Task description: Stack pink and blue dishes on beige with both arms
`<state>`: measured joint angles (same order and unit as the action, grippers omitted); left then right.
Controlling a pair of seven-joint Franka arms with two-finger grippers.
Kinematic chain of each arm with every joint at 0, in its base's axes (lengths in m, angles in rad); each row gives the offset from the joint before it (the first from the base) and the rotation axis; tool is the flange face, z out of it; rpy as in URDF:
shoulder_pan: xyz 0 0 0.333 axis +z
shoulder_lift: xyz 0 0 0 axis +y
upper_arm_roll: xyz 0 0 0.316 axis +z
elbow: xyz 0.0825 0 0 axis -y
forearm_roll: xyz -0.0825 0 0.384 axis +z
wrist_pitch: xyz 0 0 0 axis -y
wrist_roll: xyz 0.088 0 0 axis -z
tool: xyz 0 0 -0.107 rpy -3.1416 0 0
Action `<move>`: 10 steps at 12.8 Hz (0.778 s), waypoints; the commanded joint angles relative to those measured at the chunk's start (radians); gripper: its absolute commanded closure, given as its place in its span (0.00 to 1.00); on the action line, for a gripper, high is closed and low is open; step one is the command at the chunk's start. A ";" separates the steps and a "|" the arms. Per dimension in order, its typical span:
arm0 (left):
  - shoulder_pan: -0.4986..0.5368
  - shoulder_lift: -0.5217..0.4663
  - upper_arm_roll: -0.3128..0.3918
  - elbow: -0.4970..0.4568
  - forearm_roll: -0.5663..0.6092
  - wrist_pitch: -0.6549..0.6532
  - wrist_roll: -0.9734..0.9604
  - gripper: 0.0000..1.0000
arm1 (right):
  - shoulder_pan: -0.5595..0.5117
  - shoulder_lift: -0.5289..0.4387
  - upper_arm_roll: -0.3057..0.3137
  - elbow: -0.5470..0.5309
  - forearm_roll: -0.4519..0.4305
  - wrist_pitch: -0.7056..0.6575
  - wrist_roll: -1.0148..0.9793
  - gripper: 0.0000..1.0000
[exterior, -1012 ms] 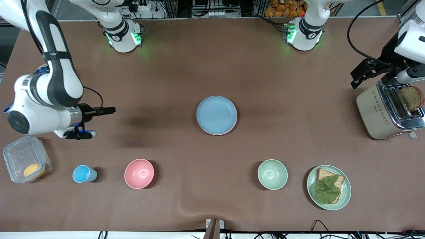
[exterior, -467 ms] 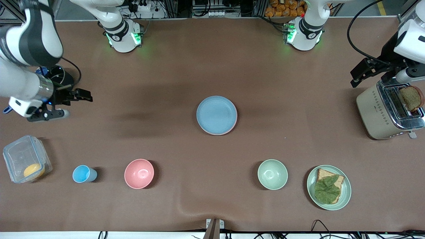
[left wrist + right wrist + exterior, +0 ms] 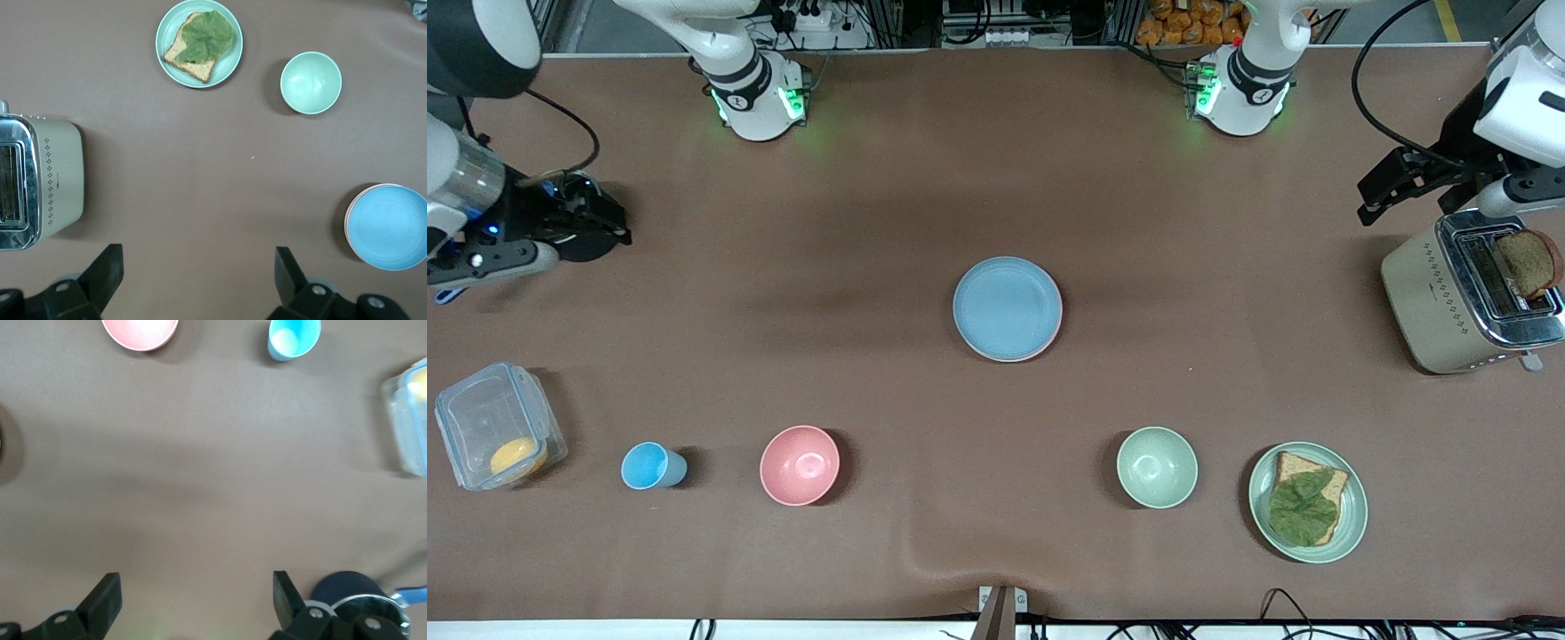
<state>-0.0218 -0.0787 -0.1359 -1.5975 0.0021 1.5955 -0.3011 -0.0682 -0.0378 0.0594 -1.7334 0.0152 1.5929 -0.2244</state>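
The light blue plate [image 3: 1007,308] lies at the table's middle, on top of a stack. A thin pale pink rim [image 3: 1055,337] of the pink plate peeks out from under it. The beige plate is hidden under the stack. The stack also shows in the left wrist view as the blue plate [image 3: 390,227]. My right gripper [image 3: 609,224] hangs open and empty over the right arm's end of the table, its fingers wide apart in the right wrist view [image 3: 195,595]. My left gripper [image 3: 1380,188] is open and empty beside the toaster, fingers spread [image 3: 199,265].
A toaster [image 3: 1467,298] holding bread stands at the left arm's end. A green plate with a sandwich [image 3: 1307,501], a green bowl [image 3: 1157,467], a pink bowl [image 3: 799,465], a blue cup [image 3: 649,466] and a clear box [image 3: 496,436] line the edge nearest the camera. A dark round object [image 3: 347,592] sits under the right gripper.
The right arm has drawn back toward its end of the table and toward the bases, away from the stack. The left gripper has shifted slightly. The plates have not moved.
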 commanded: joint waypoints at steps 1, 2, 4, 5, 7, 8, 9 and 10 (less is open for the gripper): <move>0.010 -0.012 0.008 0.010 -0.011 -0.045 0.074 0.00 | -0.015 0.006 0.017 0.089 -0.027 -0.068 -0.007 0.00; 0.013 -0.013 0.013 0.005 -0.010 -0.045 0.120 0.00 | -0.015 0.006 0.017 0.101 -0.028 -0.073 -0.007 0.00; 0.048 -0.010 0.013 0.001 -0.011 -0.046 0.216 0.00 | -0.015 0.007 0.016 0.109 -0.028 -0.080 -0.007 0.00; 0.049 -0.009 0.015 -0.001 -0.011 -0.051 0.244 0.00 | -0.015 0.007 0.016 0.107 -0.028 -0.082 -0.007 0.00; 0.054 -0.006 0.013 -0.001 -0.011 -0.080 0.243 0.00 | -0.015 0.009 0.017 0.107 -0.028 -0.082 -0.007 0.00; 0.054 -0.001 0.013 0.001 -0.011 -0.088 0.244 0.00 | -0.013 0.009 0.017 0.107 -0.028 -0.082 -0.007 0.00; 0.054 0.000 0.013 0.001 -0.011 -0.089 0.244 0.00 | -0.013 0.009 0.017 0.107 -0.028 -0.082 -0.007 0.00; 0.054 0.002 0.013 0.002 -0.011 -0.088 0.240 0.00 | -0.013 0.009 0.017 0.107 -0.028 -0.082 -0.009 0.00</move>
<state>0.0279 -0.0759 -0.1211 -1.5998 0.0021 1.5233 -0.0754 -0.0682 -0.0360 0.0621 -1.6435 0.0072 1.5264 -0.2246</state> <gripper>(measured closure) 0.000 0.000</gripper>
